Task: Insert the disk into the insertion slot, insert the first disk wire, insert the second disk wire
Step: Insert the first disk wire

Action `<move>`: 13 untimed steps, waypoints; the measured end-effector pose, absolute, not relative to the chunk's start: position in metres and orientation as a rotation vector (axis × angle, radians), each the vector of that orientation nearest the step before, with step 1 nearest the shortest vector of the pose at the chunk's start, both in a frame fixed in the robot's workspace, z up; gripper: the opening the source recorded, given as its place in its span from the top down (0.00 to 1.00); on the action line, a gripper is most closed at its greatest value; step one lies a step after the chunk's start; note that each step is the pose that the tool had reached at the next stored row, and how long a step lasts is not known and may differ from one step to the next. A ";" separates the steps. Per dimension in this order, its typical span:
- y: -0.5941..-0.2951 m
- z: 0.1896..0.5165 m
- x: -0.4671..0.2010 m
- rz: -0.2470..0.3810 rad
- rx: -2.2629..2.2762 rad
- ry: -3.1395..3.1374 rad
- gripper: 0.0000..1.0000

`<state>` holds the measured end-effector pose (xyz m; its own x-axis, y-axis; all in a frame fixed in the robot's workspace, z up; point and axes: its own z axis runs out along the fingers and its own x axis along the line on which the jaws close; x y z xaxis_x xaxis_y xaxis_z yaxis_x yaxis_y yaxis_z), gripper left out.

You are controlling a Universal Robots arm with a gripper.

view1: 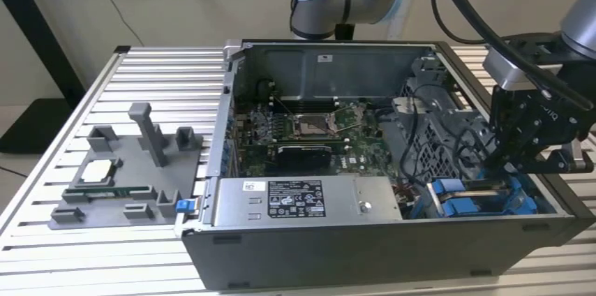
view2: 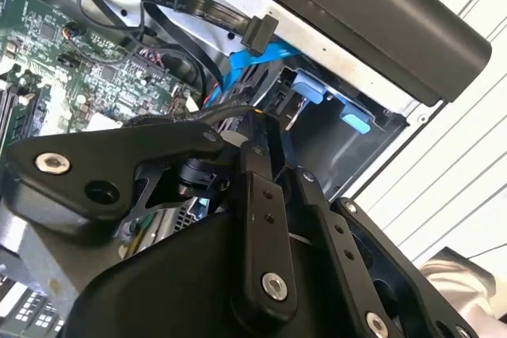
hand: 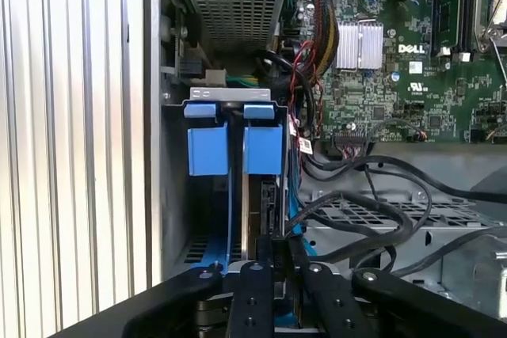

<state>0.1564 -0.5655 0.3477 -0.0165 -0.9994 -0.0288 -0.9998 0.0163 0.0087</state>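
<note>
Claw (view1: 503, 170) down in the near corner of an open computer case (view1: 373, 257), on the exterior view's right. Case stood on a slatted metal table (view1: 158, 72). In the first wrist view the claw (hand: 277, 247) was drawn narrow, and it seemed to pinch the plug end of a black cable.

Disk stood on edge in the drive bay, between blue rails. Two blue carrier tabs (hand: 208, 148) sat side by side just past it. In the exterior view a strip of the disk's silver face (view1: 484, 186) showed among the blue plastic, below the claw.

Black cables (hand: 372, 211) looped loose over the perforated cage beside the bay. In the second wrist view a flat black plug (view2: 260, 33) hung free on its cable above the bay, touching nothing, with the claw (view2: 253, 128) below it.

Green circuit board (view1: 298, 135) lay on the case floor. A grey labelled power box (view1: 298, 202) ran along the near wall. On the exterior view's left, a grey parts fixture (view1: 121, 170) rested on the table beside the case.
</note>
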 end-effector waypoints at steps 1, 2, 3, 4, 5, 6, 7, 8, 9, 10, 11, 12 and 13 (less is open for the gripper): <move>-0.566 0.347 0.157 0.041 -2.193 2.229 1.00; -0.566 0.347 0.157 0.041 -2.193 2.229 1.00; -0.566 0.346 0.157 0.041 -2.193 2.229 1.00; -0.567 0.346 0.157 0.041 -2.193 2.229 1.00; -0.567 0.345 0.157 0.041 -2.193 2.229 1.00; -0.567 0.345 0.158 0.041 -2.193 2.229 1.00; -0.567 0.344 0.158 0.041 -2.193 2.229 1.00; -0.567 0.344 0.158 0.041 -2.193 2.229 1.00; -0.567 0.343 0.158 0.041 -2.193 2.229 1.00; -0.567 0.343 0.159 0.041 -2.193 2.229 1.00; -0.567 0.343 0.159 0.041 -2.193 2.229 1.00; -0.567 0.343 0.159 0.041 -2.193 2.229 1.00; -0.567 0.342 0.160 0.041 -2.193 2.229 1.00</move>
<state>0.1597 -0.5669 0.3424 -0.0166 -0.9994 -0.0288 -0.9998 0.0163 0.0087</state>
